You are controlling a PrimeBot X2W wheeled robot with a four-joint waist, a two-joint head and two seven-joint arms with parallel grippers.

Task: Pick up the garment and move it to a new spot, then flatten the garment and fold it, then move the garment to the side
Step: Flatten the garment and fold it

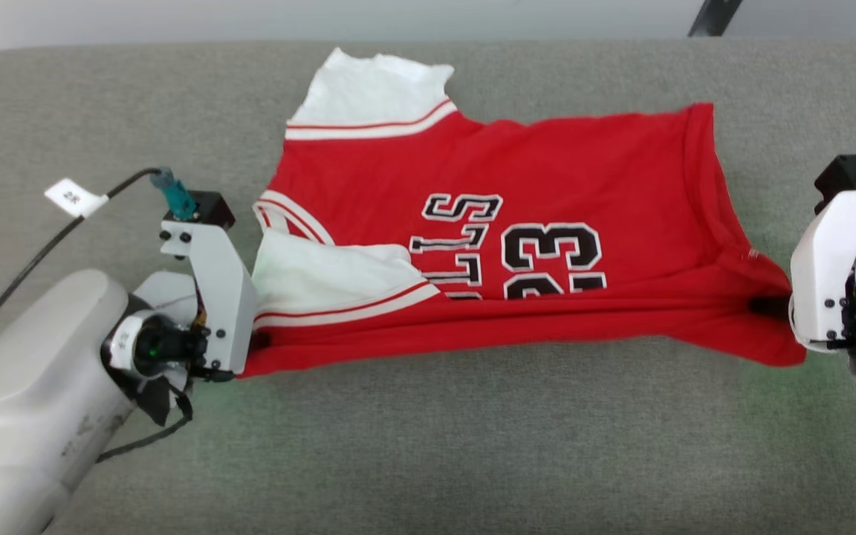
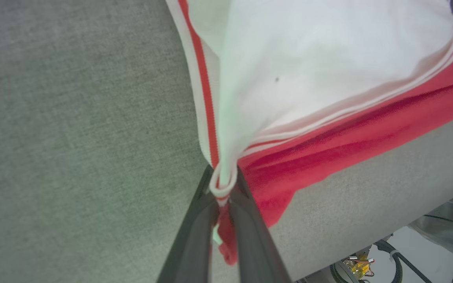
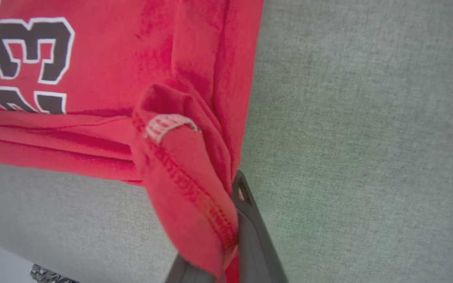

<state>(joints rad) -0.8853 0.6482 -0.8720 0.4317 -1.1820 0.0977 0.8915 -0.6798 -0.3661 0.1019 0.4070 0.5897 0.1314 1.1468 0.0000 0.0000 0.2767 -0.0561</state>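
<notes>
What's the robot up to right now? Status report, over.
Left pincer shut on jersey at sleeve end. Right pincer shut on hem corner. Near edge stretched between them. Nothing in the way.

The garment (image 1: pixel 562 171) is a red jersey with white sleeves edged in red-and-white stripes. It carries black lettering outlined in white and the number 23. It lies sideways on the grey counter (image 1: pixel 428 446), collar end to the left and hem to the right. One sleeve lies flat at the far side and the other is folded onto the chest. The near edge is doubled over the lower lettering, drawn taut and bunched at both corners.
</notes>
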